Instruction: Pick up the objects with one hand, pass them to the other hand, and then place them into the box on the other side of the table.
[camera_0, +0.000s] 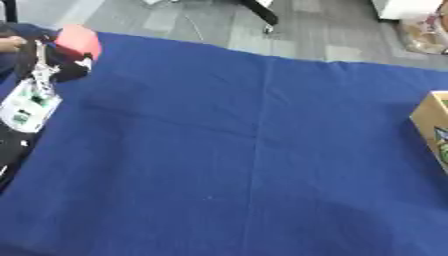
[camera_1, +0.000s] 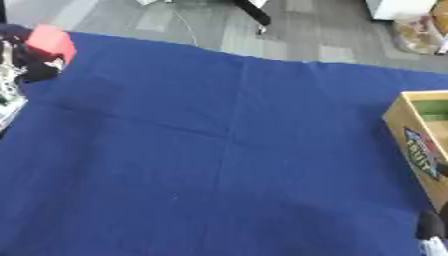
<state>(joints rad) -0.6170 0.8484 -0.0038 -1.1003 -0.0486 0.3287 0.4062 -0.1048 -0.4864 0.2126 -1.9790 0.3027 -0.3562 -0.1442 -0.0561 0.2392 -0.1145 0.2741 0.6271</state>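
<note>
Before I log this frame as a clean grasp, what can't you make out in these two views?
- Left hand: blurred at the left edge of both views; its fingers' grip on the red block is unreadable.
- Box: cut by the right edge; its contents are hidden.
- Right hand: only a dark sliver shows in the right eye view's lower right corner.
- Box label: readable as 'FRUIT' only in the right eye view.

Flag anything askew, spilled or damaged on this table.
Nothing stands out. The left hand holds a red block at the far left; the wooden box stands upright at the right edge; the blue cloth shows only fold creases.
</note>
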